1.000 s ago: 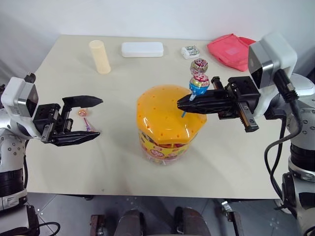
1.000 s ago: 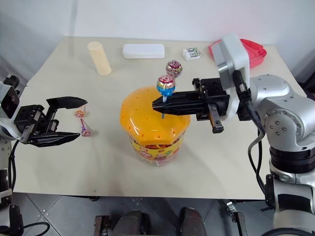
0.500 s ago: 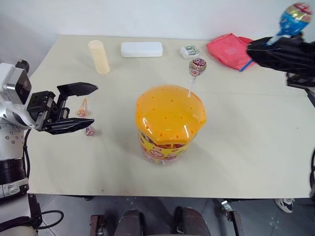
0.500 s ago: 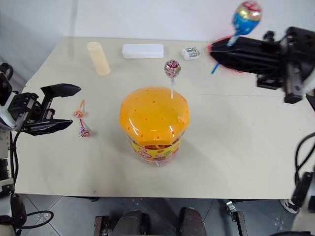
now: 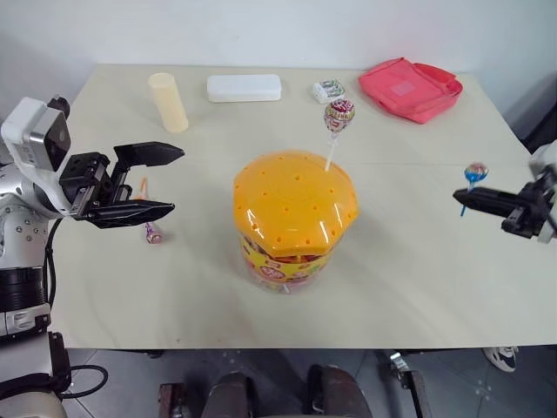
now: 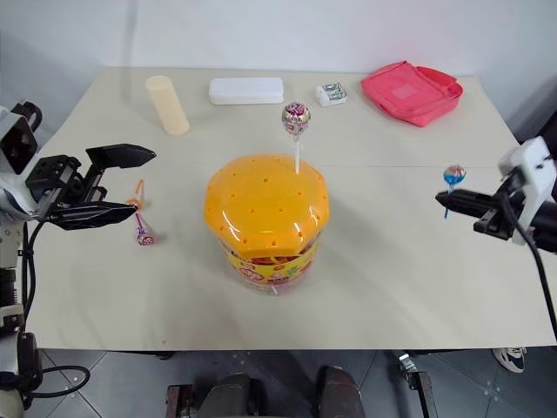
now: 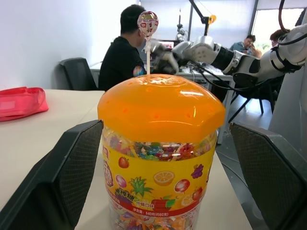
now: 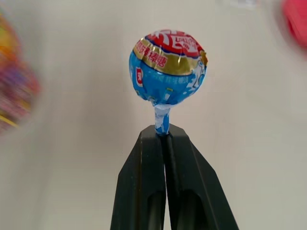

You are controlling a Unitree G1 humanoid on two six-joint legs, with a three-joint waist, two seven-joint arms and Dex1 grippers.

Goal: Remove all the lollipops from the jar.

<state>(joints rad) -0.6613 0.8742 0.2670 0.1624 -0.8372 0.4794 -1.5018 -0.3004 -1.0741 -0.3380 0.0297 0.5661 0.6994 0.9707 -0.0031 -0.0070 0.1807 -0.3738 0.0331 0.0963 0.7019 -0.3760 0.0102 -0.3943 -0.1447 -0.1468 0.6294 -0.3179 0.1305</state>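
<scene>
The jar (image 5: 294,218), a clear tub with an orange holed lid, stands mid-table. One pink-silver lollipop (image 5: 338,113) stands upright in the lid on a white stick. Two lollipops lie on the table at the left: an orange one (image 5: 143,188) and a purple one (image 5: 153,233). My left gripper (image 5: 170,178) hovers open over them, pointing at the jar. My right gripper (image 5: 461,199) is shut on the stick of a blue-red lollipop (image 5: 475,172), held upright over the table's right side. In the right wrist view that lollipop (image 8: 168,67) rises from the closed fingertips (image 8: 160,136).
At the back of the table stand a cream cylinder (image 5: 168,102), a white flat box (image 5: 244,87), a small packet (image 5: 329,90) and a pink pouch (image 5: 409,88). In the left wrist view a seated person (image 7: 127,48) and office chairs are beyond the table.
My right gripper pulled the blue-red lollipop out of the lid, swung it up and out to the right, then lowered it over the table's right side. The left gripper stayed about in place.
</scene>
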